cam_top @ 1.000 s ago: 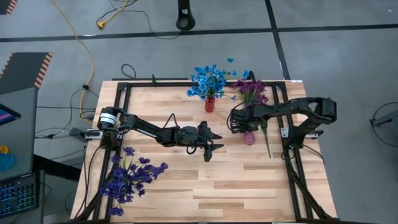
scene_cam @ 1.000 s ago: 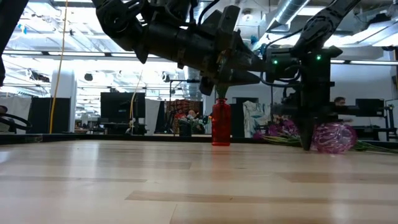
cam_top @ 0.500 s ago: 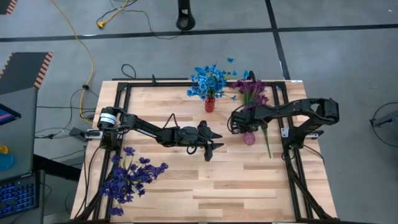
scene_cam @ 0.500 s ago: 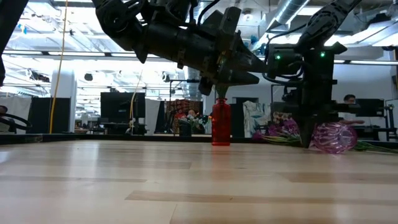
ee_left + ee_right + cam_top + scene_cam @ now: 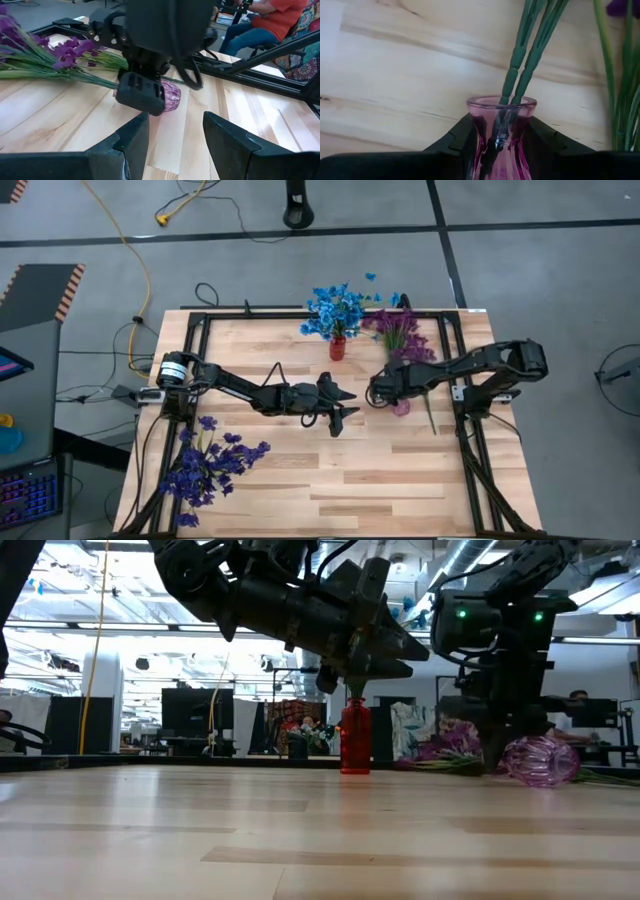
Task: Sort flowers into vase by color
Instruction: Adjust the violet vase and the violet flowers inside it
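Two stems sit in the pink vase (image 5: 501, 131), pinched at its neck by the right hand (image 5: 499, 145), likely to steady it; the left hand (image 5: 175, 142) is held spread nearby.

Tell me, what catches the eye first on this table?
Probably the colours: blue flowers standing in a red vase at the far edge, and loose violet flowers lying at the near left corner. Right of centre, the right tool is clamped on a pink vase lying on its side with green stems in its mouth, magenta flowers lying beyond it. The left tool hangs open mid-table.
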